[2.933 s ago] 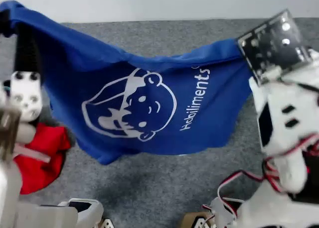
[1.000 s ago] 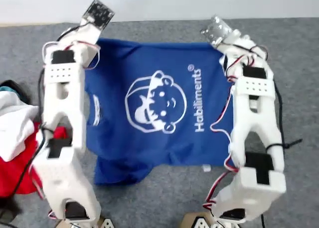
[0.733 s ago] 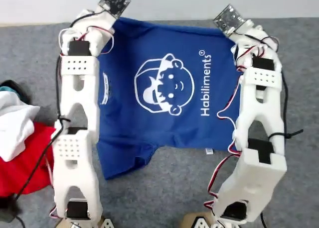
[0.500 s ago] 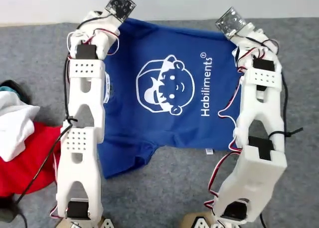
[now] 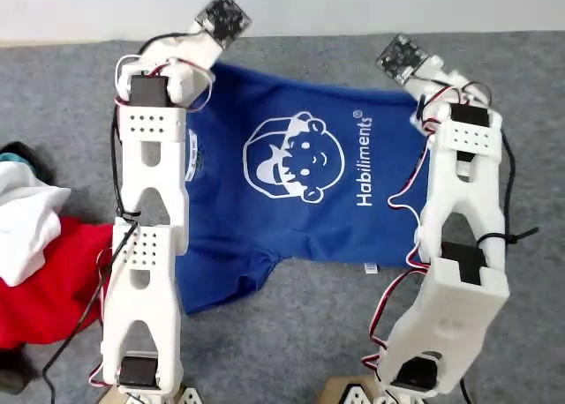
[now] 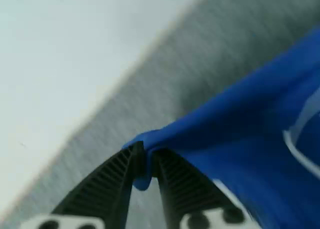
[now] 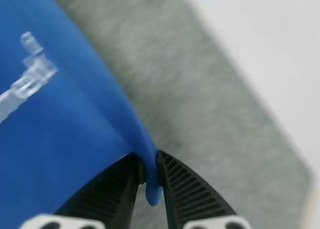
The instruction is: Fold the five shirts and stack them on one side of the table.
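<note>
2 grippers, 1 garment: my left gripper (image 6: 146, 157) is clamped on one far corner of the blue shirt (image 5: 300, 201), and my right gripper (image 7: 149, 164) pinches the opposite far corner, each with cloth squeezed between its fingers. The shirt lies print-up on the grey table (image 5: 521, 86) between my 2 arms, with its far edge drawn out near the table's back edge. Holding both corners wide apart, I judge, keeps that edge taut so the body settles flat and square, ready for a first fold. The near corner on my left side is bunched and turned under, and it will likely need smoothing before any crease is clean. A red shirt (image 5: 53, 280) and a white shirt (image 5: 26, 228) sit heaped just beside my left arm, unfolded, which suggests that side serves as the waiting pile. By my reading, this is the spreading step, and no folded stack has begun.
</note>
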Motion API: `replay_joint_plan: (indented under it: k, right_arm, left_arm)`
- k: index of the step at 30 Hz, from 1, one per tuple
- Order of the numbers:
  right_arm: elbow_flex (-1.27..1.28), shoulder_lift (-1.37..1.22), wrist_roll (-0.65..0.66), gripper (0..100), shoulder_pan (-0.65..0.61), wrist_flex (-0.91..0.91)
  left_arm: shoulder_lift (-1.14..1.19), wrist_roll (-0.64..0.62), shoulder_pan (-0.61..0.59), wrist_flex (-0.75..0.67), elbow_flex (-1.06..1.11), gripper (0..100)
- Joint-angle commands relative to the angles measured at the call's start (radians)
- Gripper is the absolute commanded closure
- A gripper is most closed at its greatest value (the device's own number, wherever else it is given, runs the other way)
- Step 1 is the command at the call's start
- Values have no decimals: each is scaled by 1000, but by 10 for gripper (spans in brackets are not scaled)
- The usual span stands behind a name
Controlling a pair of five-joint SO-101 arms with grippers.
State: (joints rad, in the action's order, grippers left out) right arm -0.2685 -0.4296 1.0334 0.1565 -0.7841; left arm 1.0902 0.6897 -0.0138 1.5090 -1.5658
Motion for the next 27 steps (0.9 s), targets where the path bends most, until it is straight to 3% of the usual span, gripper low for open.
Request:
replay_joint_plan:
  k: [1,6,9,19,27]
  right_arm:
    - [-72,107,15,988,5,-159]
    - [-72,160,54,988,-22,-403]
    - [-72,179,64,988,-27,-516]
    - [-72,225,61,988,-13,-814]
    - [-71,228,64,988,41,-917]
  left_arm:
    - [-18,58,2,224,-93,995]
    - [-37,107,-18,249,-65,995]
    - [-98,147,-17,250,56,995]
    - [-612,288,11,249,949,995]
    - [-918,310,58,247,1414,995]
